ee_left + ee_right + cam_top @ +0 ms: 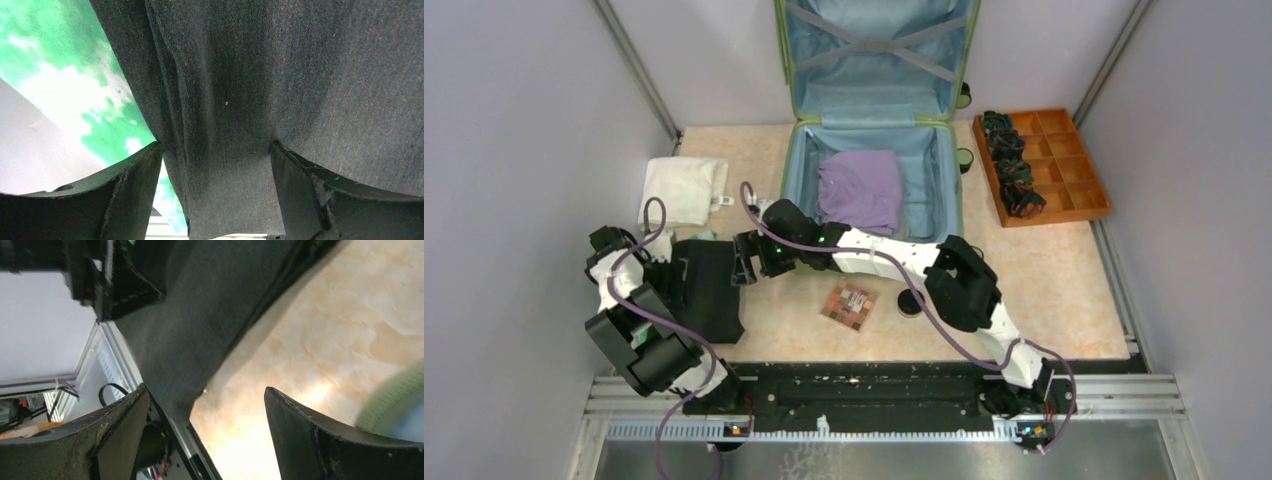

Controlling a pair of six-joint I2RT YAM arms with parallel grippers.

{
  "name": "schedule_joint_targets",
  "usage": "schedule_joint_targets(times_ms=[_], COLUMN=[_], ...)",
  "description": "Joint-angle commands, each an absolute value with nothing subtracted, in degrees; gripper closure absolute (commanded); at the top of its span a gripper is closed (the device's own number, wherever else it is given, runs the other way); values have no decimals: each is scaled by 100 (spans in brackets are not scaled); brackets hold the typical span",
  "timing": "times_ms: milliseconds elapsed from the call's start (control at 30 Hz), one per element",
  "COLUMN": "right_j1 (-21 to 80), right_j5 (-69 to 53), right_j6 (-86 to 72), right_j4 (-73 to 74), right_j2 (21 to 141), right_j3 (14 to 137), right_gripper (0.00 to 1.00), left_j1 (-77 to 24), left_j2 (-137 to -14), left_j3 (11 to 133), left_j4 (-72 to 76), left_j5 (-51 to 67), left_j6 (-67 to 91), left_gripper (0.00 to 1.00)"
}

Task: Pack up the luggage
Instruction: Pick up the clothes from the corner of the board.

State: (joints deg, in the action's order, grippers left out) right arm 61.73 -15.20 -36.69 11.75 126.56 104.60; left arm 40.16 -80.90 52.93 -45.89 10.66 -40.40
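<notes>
The luggage (869, 110), a light-green suitcase, lies open at the back with a folded purple garment (861, 190) on its blue lining. A dark grey garment (712, 290) lies on the table at the left. My left gripper (676, 275) is at its left edge; in the left wrist view my left gripper (215, 147) has its jaws wide apart with the dark cloth (260, 90) between them. My right gripper (745, 259) is at the garment's right edge. In the right wrist view it (205, 389) is open, with the cloth's edge (200, 330) just inside the left finger.
A folded white cloth (684, 190) lies behind the dark garment, and a green patterned item (75, 80) lies under it. A colour palette (849, 305) and a small black round object (911, 302) lie in front of the suitcase. An orange compartment tray (1064, 165) with dark items stands at the right.
</notes>
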Motion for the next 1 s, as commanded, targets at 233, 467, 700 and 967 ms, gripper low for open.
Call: schedule_joint_targets(times_ms=[233, 467, 700, 967], right_j1=[6178, 6327, 6496, 6600], right_j5=[-1430, -1009, -834, -844], right_j6=[-4203, -4587, -4942, -5024], right_j4=[798, 774, 74, -449], right_j2=[14051, 14287, 14034, 13887], right_j3=[11641, 11702, 11220, 11116], right_gripper=[16, 19, 27, 48], left_j1=[4141, 4149, 4148, 4154], left_j2=[-8654, -8837, -8888, -8790], left_j3=[4858, 4464, 4161, 4122], left_j4=[-3356, -2681, -2495, -2538], left_j5=[970, 311, 186, 235], left_j6=[-3946, -4025, -4126, -4201], left_gripper=[29, 35, 35, 35])
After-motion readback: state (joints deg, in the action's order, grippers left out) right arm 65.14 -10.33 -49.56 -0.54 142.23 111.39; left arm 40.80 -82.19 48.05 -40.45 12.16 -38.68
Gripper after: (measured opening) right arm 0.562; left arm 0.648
